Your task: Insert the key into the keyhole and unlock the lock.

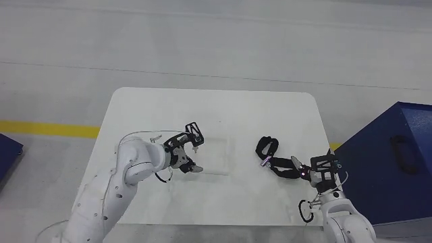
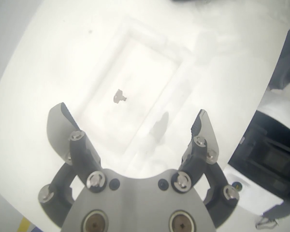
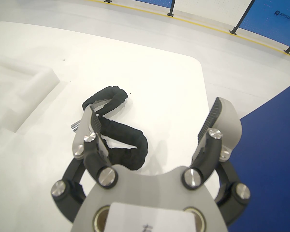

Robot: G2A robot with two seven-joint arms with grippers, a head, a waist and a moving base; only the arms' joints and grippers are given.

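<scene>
I see left fingers (image 2: 56, 126) released, hovering over the white tray (image 2: 183, 56); the key (image 2: 118, 97) lies inside it. Right fingers (image 3: 228, 117) are released too, right by the black cable lock (image 3: 125, 129) on the surface (image 1: 270, 115).

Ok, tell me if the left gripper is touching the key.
Apart. The left wrist view shows the key lying in the tray, bare tray between it and both fingers of the open left gripper.

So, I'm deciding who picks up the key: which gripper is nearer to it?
Left. The left gripper hovers open above the white tray where the key lies; the right gripper is open across the table, at the black lock.
</scene>
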